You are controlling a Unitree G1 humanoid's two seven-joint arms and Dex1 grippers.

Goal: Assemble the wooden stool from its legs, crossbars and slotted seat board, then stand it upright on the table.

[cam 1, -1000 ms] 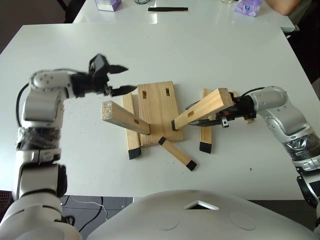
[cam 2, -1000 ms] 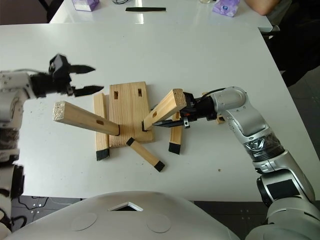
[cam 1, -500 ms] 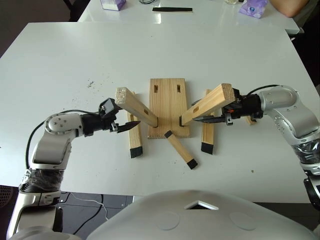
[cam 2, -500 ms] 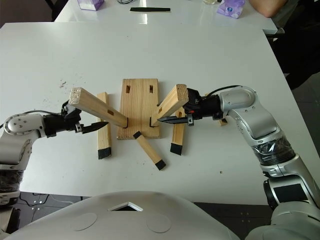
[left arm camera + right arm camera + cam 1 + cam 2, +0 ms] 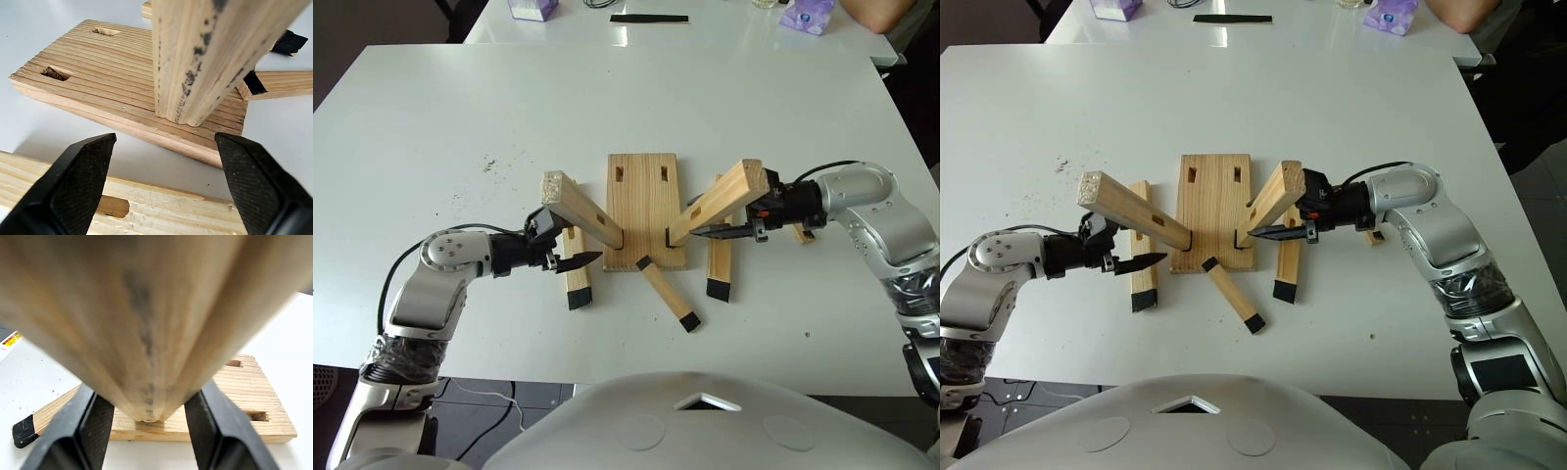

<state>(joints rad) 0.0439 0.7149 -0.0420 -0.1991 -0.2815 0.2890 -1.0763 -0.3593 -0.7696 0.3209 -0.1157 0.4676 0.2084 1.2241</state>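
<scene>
The slotted seat board (image 5: pixel 641 191) lies flat mid-table. Two legs stand in its near slots and lean outward: the left leg (image 5: pixel 579 208) and the right leg (image 5: pixel 720 199). My left gripper (image 5: pixel 576 251) is open low beside the left leg. In the left wrist view its fingers (image 5: pixel 78 186) point toward the base of that leg (image 5: pixel 210 54) without touching it. My right gripper (image 5: pixel 715 223) is shut on the right leg. In the right wrist view its fingers (image 5: pixel 90 431) press both sides of that leg (image 5: pixel 146 323).
Loose legs with black tips lie on the table to the left (image 5: pixel 576 282) and right (image 5: pixel 718 266) of the board. A short crossbar (image 5: pixel 668 296) lies in front. A small wooden piece (image 5: pixel 800 234) rests behind the right gripper. Wood crumbs (image 5: pixel 489 164) dot the left side.
The head camera shifted. My left gripper came down from above the table's left side to the left leg, then edged closer. The right gripper kept hold of the right leg.
</scene>
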